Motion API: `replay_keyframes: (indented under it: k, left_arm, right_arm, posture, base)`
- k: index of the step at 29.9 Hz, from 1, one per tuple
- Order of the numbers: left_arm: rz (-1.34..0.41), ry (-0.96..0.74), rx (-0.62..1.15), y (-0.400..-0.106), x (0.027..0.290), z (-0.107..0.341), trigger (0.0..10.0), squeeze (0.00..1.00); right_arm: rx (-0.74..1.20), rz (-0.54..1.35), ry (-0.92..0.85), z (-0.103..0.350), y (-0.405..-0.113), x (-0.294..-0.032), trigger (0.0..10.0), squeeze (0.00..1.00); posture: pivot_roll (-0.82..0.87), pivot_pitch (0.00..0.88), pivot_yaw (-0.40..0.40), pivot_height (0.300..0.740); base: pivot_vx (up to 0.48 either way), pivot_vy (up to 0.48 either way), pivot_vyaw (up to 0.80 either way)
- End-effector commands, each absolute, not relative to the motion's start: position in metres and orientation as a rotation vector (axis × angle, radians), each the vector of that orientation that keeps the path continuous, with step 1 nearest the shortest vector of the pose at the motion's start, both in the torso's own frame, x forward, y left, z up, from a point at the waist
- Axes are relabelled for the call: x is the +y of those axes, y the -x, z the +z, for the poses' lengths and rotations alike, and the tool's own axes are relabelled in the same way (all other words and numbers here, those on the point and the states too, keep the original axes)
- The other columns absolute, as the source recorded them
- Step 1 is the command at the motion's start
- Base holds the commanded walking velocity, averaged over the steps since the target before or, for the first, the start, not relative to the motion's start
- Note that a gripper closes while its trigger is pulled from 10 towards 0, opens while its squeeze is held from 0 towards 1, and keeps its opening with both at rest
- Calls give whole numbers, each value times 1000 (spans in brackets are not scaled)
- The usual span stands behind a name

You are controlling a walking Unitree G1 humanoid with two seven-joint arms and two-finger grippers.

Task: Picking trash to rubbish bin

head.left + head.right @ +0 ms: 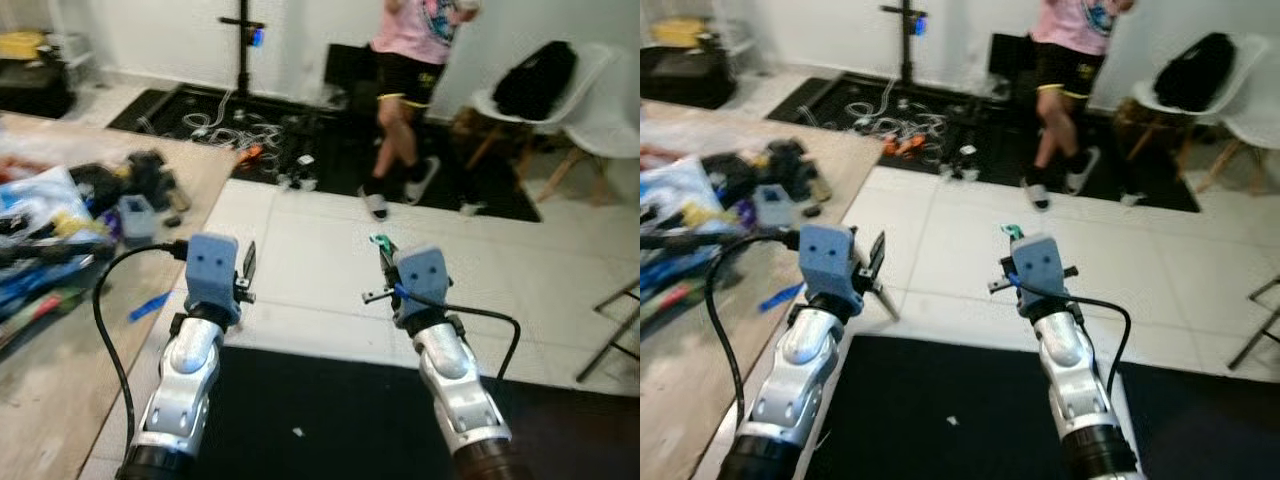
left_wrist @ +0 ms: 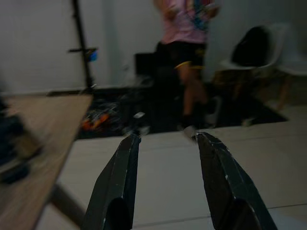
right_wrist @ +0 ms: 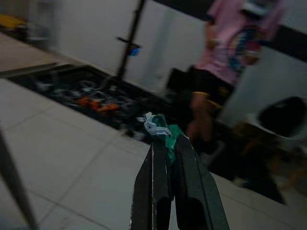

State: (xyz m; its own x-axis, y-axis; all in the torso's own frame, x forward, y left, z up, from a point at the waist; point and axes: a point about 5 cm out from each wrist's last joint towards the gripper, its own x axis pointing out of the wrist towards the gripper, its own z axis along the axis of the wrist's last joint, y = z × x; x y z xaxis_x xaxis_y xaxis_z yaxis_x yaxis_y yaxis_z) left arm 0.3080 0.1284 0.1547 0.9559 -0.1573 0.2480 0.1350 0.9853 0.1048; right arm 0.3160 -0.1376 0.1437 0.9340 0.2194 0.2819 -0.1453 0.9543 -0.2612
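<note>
Right now our right pincer [image 3: 168, 143] is clamped on a small green-and-white scrap [image 3: 160, 127], pinched only at the fingertips and held up over the tiled floor [image 1: 300, 270]. Our left pincer [image 2: 165, 143] is spread wide with nothing in it. We judge the grip thin — a jolt while walking could shake the scrap loose. A person [image 1: 410, 60] stands ahead near the cables [image 1: 225, 125], so we could bump them. We cannot pick out a bin, and the worktop [image 1: 60, 370] clutter is too blurred to name.
</note>
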Motion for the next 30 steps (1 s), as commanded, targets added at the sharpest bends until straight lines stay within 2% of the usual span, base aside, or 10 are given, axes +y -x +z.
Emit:
replay_keyframes:
  k: [1,30]
  left_arm:
    - [-150,-83,-236,-307,127,148,10000,0]
    - [-148,-84,-225,-310,125,148,10000,0]
  right_arm:
    - [-294,191,229,138,-315,-137,10000,0]
    - [-282,195,218,135,-314,-133,10000,0]
  posture:
    - [-41,81,-74,740]
    - [-33,108,-64,740]
  base:
    - [0,0,-800]
    - [0,0,-800]
